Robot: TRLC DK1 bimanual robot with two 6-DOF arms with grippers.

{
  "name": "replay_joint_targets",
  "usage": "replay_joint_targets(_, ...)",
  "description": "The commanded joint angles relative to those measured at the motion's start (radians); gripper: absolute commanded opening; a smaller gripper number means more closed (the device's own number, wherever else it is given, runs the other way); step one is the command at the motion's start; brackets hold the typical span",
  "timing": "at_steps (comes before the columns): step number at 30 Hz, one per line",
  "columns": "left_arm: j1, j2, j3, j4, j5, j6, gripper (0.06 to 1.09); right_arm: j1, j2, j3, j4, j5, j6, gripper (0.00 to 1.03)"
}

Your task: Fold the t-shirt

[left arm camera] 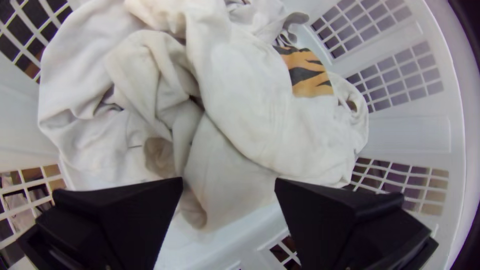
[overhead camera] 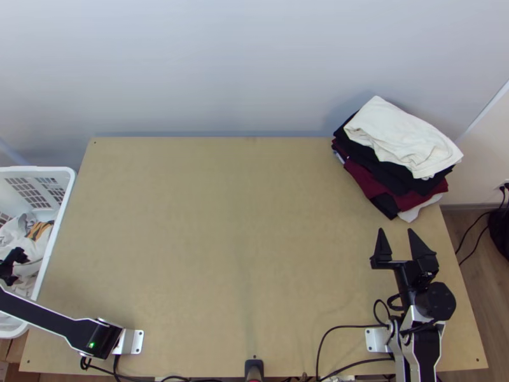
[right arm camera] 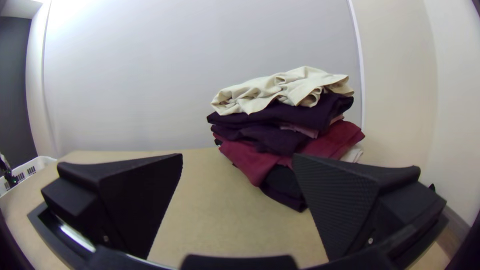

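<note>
- Pale wall [overhead camera: 223, 63] rose behind the wooden table [overhead camera: 191, 223], with the basket [overhead camera: 38, 169] at its left side.
- I judged the likeliest shirt [left arm camera: 270, 115] to be the off-white one with the orange-and-black patch [left arm camera: 307, 72]; it lay bunched in the basket among other whites [left arm camera: 82, 100], and I couldn't tell where it ended.
- My left gripper [left arm camera: 229, 180] was over the cloth, fingers spread, holding nothing. Picking one out seemed the step in hand.
- For that, I reckoned on lowering onto one raised fold, pinching a single garment and lifting slowly, so that a neighbour clinging on could drop away. Too deep a bite risked two pieces, or the basket's grid.
- The left wrist view gave me the patch and the folds, where the top view gave the basket's place against the table and the bare wood for spreading.
- My right gripper [overhead camera: 396, 231], also parted and without cloth, stood near the pile [overhead camera: 372, 181] at the far right corner. The right wrist view gave me the pile's layers side-on, with a rumpled cream piece [right arm camera: 280, 92] on top; I'd have kept clear of its overhang.
</note>
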Motion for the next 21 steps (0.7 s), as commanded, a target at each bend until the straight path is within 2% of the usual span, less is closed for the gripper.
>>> replay_joint_targets(1, -0.004, 0.038, 0.013, -0.006, -0.004, 0.05, 0.48, 0.007, -0.004, -0.013, 0.003, 0.007, 0.015, 0.99)
replay_joint_targets(2, -0.005, 0.042, 0.023, -0.005, -0.002, 0.054, 0.23, 0.007, -0.004, -0.013, 0.003, 0.007, 0.015, 0.99)
replay_joint_targets(3, -0.005, 0.041, 0.033, -0.005, 0.004, 0.054, 0.09, 0.007, -0.004, -0.013, 0.003, 0.007, 0.015, 0.99)
replay_joint_targets(8, -0.002, -0.085, 0.034, -0.034, 0.121, 0.001, 0.1, 0.007, -0.004, -0.013, 0.003, 0.006, 0.015, 0.99)
replay_joint_targets(21, -0.008, -0.631, 0.06, -0.026, 0.251, -0.225, 0.1, 0.007, -0.004, -0.013, 0.003, 0.006, 0.015, 0.99)
